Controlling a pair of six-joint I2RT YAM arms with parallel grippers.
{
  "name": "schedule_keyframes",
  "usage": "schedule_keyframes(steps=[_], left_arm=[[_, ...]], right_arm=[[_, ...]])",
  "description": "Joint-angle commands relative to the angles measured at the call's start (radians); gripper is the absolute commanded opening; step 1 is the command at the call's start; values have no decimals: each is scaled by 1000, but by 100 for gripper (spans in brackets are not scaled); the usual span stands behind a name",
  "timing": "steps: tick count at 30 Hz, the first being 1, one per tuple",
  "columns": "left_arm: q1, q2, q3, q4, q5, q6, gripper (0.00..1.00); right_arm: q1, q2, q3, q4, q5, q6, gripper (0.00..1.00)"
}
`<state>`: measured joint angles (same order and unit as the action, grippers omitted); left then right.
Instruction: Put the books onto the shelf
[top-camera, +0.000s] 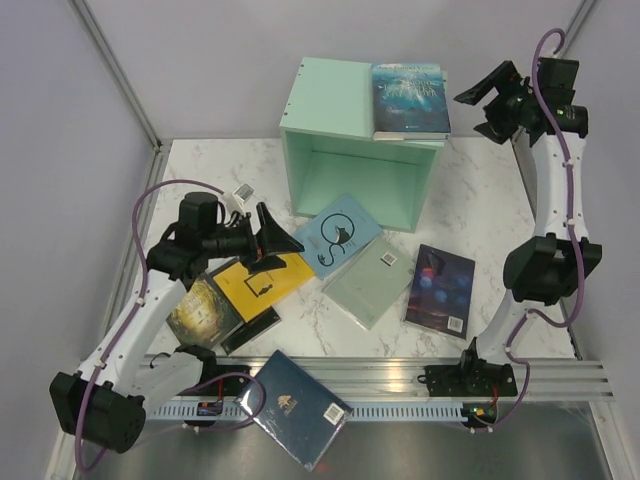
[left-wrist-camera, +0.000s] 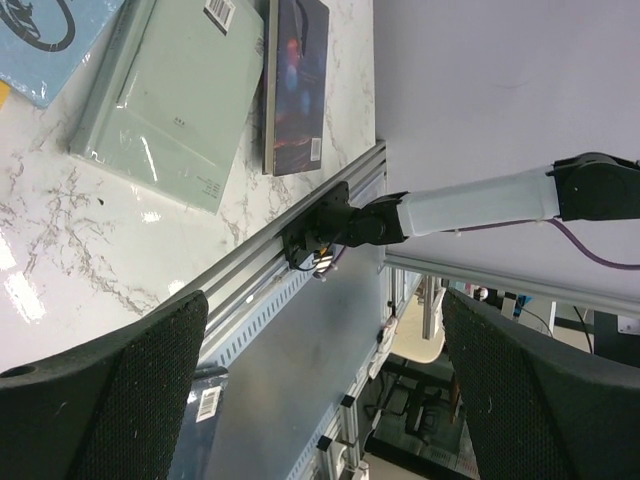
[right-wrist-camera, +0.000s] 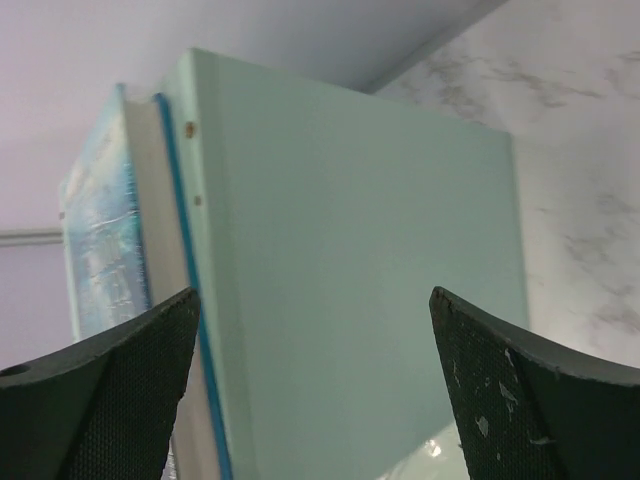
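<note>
On the white marble worktop (top-camera: 480, 190), toward the back and in the middle, stands the shelf (top-camera: 325, 100), a big mint-green box with its open side facing the arms. One book with a blue watery cover (top-camera: 410, 98) lies flat on the right half of the shelf's top. The right arm reaches up high beside the shelf's right side. Its right pincer (top-camera: 484, 110) is spread wide and holds nothing, and its own camera looks at the green side wall with the blue book's edge next to it. The left arm bends over the left side of the worktop. Its left pincer (top-camera: 278, 245) is also spread wide and holds nothing, and it hangs well above the yellow book (top-camera: 262, 280). The other books lie flat in front of the shelf. The navy book (top-camera: 293, 405) lies tilted on the metal rail (top-camera: 400, 375) at the near edge, between the two arm bases. The dark galaxy book (top-camera: 440, 288) lies to the right, apart from the shelf. The pale green book (top-camera: 372, 280) lies just beside it, with the light blue cat book (top-camera: 337, 235) lapping over its far left corner. The yellow book rests partly on the gold-brown book (top-camera: 203, 308) and on a black book (top-camera: 250, 330). A small silver thing (top-camera: 243, 193) sits on the left pincer, too small to tell what it is.
</note>
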<state>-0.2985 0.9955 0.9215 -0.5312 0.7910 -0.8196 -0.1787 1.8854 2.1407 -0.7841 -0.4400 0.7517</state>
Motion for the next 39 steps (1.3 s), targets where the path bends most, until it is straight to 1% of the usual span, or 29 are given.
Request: schedule_keyframes(steps=[1, 3, 6, 7, 9, 10, 11, 13, 14, 15, 16, 17, 19, 20, 21, 22, 23, 25, 26, 27, 28, 29, 31, 32, 33, 34, 35, 36, 39], left_arm=[[2, 6, 33, -22, 13, 63, 100], [2, 12, 43, -78, -10, 83, 100], [2, 12, 69, -168, -88, 128, 100], [4, 15, 85, -191, -137, 146, 100], [10, 34, 103, -249, -180, 166, 100], [13, 41, 118, -266, -218, 189, 100], [19, 51, 131, -283, -237, 204, 100], [59, 90, 170, -360, -294, 264, 100], [108, 106, 181, -384, -308, 283, 100], [137, 120, 189, -397, -309, 298, 100], [156, 147, 200, -417, -337, 310, 100], [163, 161, 211, -421, -360, 309, 100], [173, 192, 226, -417, -365, 292, 100], [177, 215, 227, -412, -372, 286, 100], [193, 225, 226, -408, -377, 281, 100], [202, 236, 224, -405, -404, 277, 100], [219, 262, 221, -401, -417, 274, 100], [236, 287, 211, -389, -444, 260, 100], [251, 311, 209, -372, -450, 258, 100], [254, 324, 209, -363, -467, 266, 100], [256, 342, 211, -348, -478, 275, 100], [259, 382, 217, -333, -492, 289, 100], [259, 439, 244, -320, -541, 335, 100], [259, 501, 252, -302, -553, 349, 100], [260, 531, 272, -293, -565, 374, 100], [262, 560, 281, -285, -564, 385, 100], [262, 593, 292, -261, -564, 396, 100], [263, 645, 310, -251, -559, 414, 100], [269, 716, 359, -222, -582, 430, 100]], right_arm=[[-42, -97, -22, -49, 101, -64, 98], [-54, -141, -21, -17, 133, -66, 98], [-73, -203, -12, -1, 161, -51, 98], [-77, -219, -11, -1, 167, -43, 98], [-74, -278, -28, 15, 159, -16, 98], [-70, -304, -92, 40, 150, -3, 98], [-50, -369, -131, 63, 143, 3, 98], [-6, -437, -209, 110, 159, -6, 98], [71, -498, -273, 117, 173, -15, 98], [118, -535, -319, 150, 191, -20, 98], [166, -578, -440, 182, 228, -15, 98], [261, -670, -500, 212, 240, -8, 98], [336, -756, -618, 276, 270, 14, 98], [397, -828, -739, 302, 255, 49, 98], [427, -854, -798, 342, 235, 66, 98], [456, -870, -893, 347, 215, 84, 98], [532, -887, -936, 353, 187, 101, 98], [617, -882, -1036, 356, 185, 112, 98], [699, -870, -1068, 361, 185, 139, 98], [740, -859, -1100, 393, 178, 156, 98], [808, -827, -1155, 405, 178, 176, 98], [843, -810, -1188, 431, 181, 233, 98], [927, -769, -1300, 567, 164, 322, 98], [950, -758, -1347, 730, 158, 375, 98], [973, -749, -1399, 832, 155, 493, 98], [1008, -729, -1495, 927, 161, 544, 98], [1022, -712, -1534, 1088, 168, 584, 98], [1032, -695, -1583, 1139, 194, 639, 98], [1058, -614, -1611, 1243, 242, 672, 98]])
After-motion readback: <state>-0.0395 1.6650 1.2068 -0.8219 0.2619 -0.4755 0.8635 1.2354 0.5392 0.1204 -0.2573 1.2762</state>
